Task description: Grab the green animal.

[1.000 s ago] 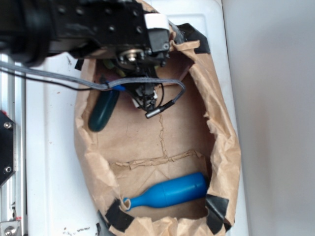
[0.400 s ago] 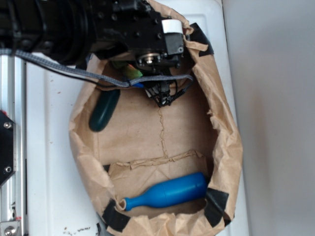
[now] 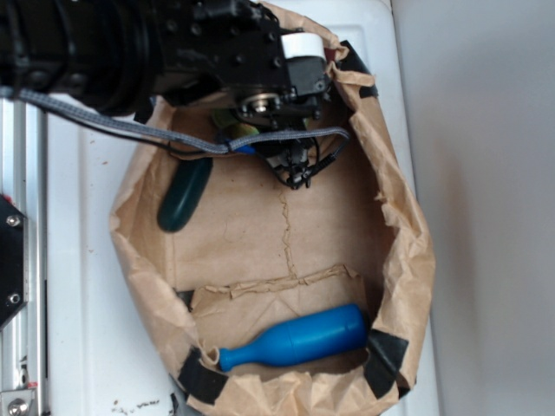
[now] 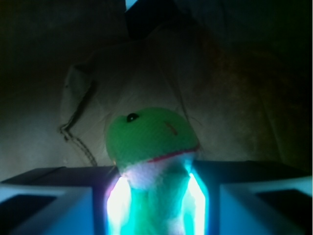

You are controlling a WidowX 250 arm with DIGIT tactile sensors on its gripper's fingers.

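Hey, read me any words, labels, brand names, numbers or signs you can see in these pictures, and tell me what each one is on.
None can be read in either view.
Paper bag: plain brown, black tape, no print.
Blue bottle: no label.
Dark green oblong object: unmarked.
White patch on the arm: blank.
Green animal: only a stitched face, no tag showing.

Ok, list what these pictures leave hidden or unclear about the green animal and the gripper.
- Exterior view: the green animal is mostly covered by the arm; only a sliver shows.
- Wrist view: the animal's lower body runs off the bottom edge, washed out by glare.
- Gripper: hidden under the arm in the exterior view; contact with the toy is lost in glare.
- Dark green object: top end under the cable.
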